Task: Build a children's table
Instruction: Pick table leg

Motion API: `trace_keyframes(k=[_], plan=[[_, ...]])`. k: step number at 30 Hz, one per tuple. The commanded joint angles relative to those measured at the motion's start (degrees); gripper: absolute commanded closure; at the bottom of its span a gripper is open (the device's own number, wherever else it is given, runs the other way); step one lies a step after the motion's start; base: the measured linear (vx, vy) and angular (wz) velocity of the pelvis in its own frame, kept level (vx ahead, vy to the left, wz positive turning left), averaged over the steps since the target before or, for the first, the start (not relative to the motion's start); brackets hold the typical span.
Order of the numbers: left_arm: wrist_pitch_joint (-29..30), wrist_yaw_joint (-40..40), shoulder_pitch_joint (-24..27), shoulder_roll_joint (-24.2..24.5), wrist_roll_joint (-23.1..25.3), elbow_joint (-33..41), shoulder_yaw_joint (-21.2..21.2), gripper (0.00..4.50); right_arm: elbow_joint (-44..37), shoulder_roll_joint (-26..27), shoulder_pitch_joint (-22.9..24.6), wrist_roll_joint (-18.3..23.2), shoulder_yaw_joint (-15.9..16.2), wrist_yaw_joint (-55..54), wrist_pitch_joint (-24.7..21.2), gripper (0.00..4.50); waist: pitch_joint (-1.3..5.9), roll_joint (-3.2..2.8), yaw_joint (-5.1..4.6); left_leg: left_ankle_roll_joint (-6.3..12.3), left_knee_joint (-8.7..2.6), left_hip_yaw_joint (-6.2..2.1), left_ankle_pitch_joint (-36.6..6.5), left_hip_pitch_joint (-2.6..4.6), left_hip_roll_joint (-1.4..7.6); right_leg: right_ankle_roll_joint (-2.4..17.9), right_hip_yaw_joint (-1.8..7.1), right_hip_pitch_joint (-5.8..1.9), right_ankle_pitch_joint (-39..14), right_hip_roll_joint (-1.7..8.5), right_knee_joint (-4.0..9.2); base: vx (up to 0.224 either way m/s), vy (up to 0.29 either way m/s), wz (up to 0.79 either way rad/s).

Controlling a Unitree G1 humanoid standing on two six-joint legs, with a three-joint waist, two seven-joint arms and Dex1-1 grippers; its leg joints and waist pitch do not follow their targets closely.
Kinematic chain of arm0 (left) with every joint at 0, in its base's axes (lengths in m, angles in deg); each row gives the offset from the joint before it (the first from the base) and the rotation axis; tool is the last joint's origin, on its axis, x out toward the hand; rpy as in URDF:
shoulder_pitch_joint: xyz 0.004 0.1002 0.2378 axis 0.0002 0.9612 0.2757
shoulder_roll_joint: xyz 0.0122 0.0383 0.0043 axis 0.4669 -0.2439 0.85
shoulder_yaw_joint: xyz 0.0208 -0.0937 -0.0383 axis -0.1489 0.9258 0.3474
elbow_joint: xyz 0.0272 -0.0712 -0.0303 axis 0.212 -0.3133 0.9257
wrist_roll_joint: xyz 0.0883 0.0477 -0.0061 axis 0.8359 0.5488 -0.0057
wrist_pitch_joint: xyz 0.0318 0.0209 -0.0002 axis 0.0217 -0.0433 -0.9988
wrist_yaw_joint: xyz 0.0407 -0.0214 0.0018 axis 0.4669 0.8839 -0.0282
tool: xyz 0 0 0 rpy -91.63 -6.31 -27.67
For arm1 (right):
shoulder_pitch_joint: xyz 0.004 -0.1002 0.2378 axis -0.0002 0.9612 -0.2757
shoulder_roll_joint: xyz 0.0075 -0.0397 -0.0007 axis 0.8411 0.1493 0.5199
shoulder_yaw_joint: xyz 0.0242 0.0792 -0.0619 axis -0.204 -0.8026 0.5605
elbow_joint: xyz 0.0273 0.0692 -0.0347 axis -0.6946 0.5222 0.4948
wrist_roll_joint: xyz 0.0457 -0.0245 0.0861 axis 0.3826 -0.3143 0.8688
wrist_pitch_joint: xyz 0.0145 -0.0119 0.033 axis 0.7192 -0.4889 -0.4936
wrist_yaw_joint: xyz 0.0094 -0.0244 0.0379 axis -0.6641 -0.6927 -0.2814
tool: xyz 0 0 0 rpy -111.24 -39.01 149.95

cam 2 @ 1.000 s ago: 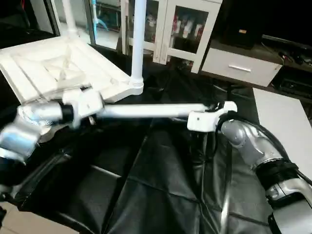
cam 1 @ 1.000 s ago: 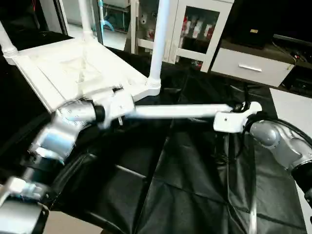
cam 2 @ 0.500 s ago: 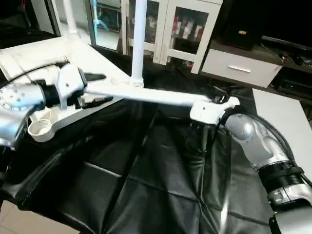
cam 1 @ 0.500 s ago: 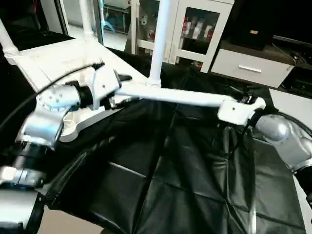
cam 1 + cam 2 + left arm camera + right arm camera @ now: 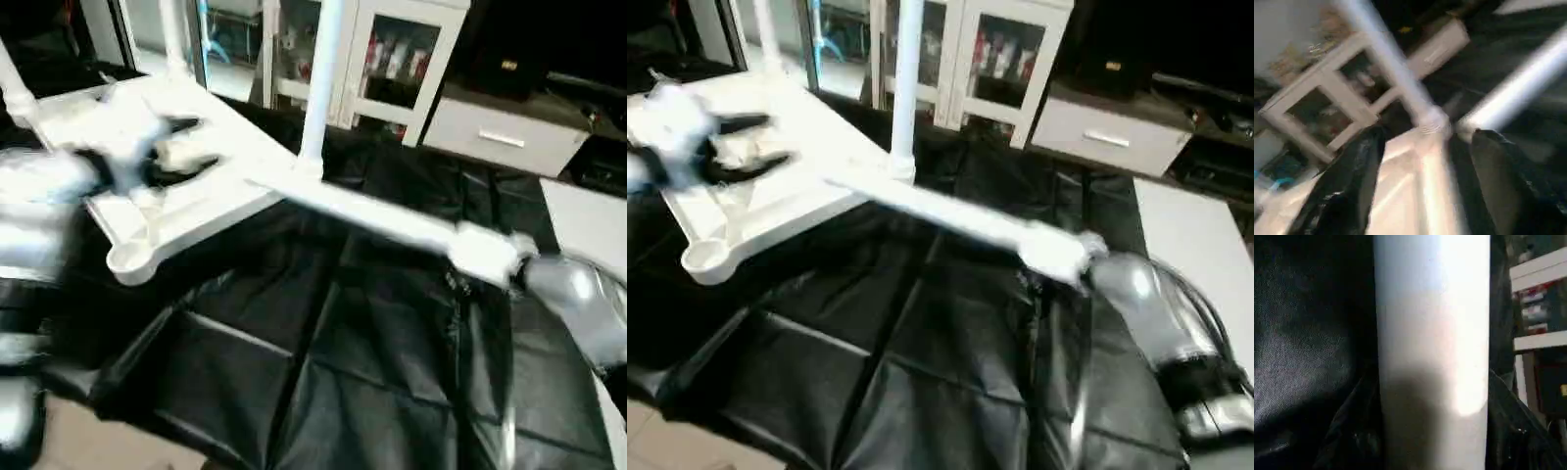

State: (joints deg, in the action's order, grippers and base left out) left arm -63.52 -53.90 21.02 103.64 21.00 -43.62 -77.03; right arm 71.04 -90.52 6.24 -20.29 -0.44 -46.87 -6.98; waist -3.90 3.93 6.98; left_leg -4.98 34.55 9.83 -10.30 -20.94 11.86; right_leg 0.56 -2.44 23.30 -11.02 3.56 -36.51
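Three tapered white tube legs stand upright in your upturned white plastic tabletop at ten o'clock on the black cloth. Your right gripper clamps a fourth white leg, slanting toward the top. Your left gripper hovers over it, fingers parted, empty.

A white glass-door cabinet stands behind the black-draped table.

Even indoor light; my left gripper smears with motion blur. The loose leg glares white, out of focus. Black cloth shines softly.
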Motion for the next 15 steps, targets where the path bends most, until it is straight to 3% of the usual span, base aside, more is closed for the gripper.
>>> trace_keyframes(k=[1, 3, 6, 7, 9, 10, 14, 15], plan=[[0.33, -1.6, 0.06, -2.42, 2.19, 3.23, -5.99, 0.86, -3.39, 0.0, -1.54, 0.64, -1.04, 0.86, 0.29, 2.65, 3.86, -0.85, 0.24, -0.81, -4.07, -0.01, -12.72, 1.17, 1.41, 10.94, 2.42, -2.54, -11.0, 3.99, 4.04, 0.0, 0.0, 0.0], [0.32, -1.42, 0.04, -2.62, 2.03, 3.25, -5.96, 0.75, -3.48, 0.04, -1.51, 0.68, -1.04, 0.9, 0.25, 2.65, 4.02, -0.45, 0.24, -0.99, -4.05, 0.03, -12.0, 0.81, 1.26, 10.94, 2.4, -2.87, -9.37, 3.89, 3.82, 0.0, 0.0, 0.0], [1.23, 2.22, -0.26, -5.13, -1.28, 3.05, -2.8, 0.48, -4.79, -0.49, 0.32, 1.9, -1.78, 1.65, -0.26, 2.65, 4.12, -0.37, 0.24, -1.25, -3.82, 0.08, -11.55, 0.66, 0.94, 10.96, 2.37, -3.12, -7.93, 3.72, 3.82, 0.0, 0.0, 0.0], [3.16, 5.68, -0.74, -6.69, -4.63, 2.73, 1.9, 0.48, -5.36, -0.31, 1.5, 4.17, -3.74, 1.66, -2.06, 2.65, 4.15, -0.32, 0.22, -1.15, -3.77, 0.15, -11.72, 0.65, 0.88, 11.06, 2.35, -3.14, -7.99, 3.67, 3.83, 0.0, 0.0, 0.0], [5.46, 8.65, -1.19, -7.88, -7.68, 2.76, 5.84, 0.31, -5.87, -0.24, 2.24, 5.2, -5.03, 1.29, -3.7, 2.65, 4.22, -0.12, 0.36, -0.88, -3.65, 0.1, -11.5, 0.63, 0.85, 11.49, 2.17, -3.16, -8.12, 3.61, 3.85, 0.0, 0.0, 0.0], [6.38, 12.6, -1.55, -8.37, -9.17, 2.4, 9.39, 0.2, -6.21, -0.3, 2.91, 5.67, -6.2, 0.64, -5.71, 2.65, 4.18, 0.36, 0.2, -0.64, -3.65, 0.15, -11.22, 0.49, 0.78, 11.5, 2.12, -3.21, -8.2, 3.45, 3.84, 0.0, 0.0, 0.0], [7.57, 16.69, -1.06, -7.97, -12.16, 1.27, 14.74, 0.0, -6.45, 1.73, 3.2, 8.49, -9.09, -0.51, -10.07, 2.65, 4.06, 0.61, -0.21, -0.19, -3.59, 0.11, -11.05, 0.42, 0.67, 10.02, 2.04, -3.01, -11.59, 3.48, 4.11, 0.0, 0.0, 0.0], [8.44, 17.84, -0.77, -8.4, -13.27, 1.47, 16.02, 0.0, -6.95, 3.23, 3.09, 11.01, -10.63, -0.36, -11.88, 2.65, 4.02, 0.92, -0.33, -0.11, -3.66, 0.07, -11.13, 0.41, 0.74, 9.78, 1.99, -2.94, -12.27, 3.51, 4.21, 0.0, 0.0, 0.0]])
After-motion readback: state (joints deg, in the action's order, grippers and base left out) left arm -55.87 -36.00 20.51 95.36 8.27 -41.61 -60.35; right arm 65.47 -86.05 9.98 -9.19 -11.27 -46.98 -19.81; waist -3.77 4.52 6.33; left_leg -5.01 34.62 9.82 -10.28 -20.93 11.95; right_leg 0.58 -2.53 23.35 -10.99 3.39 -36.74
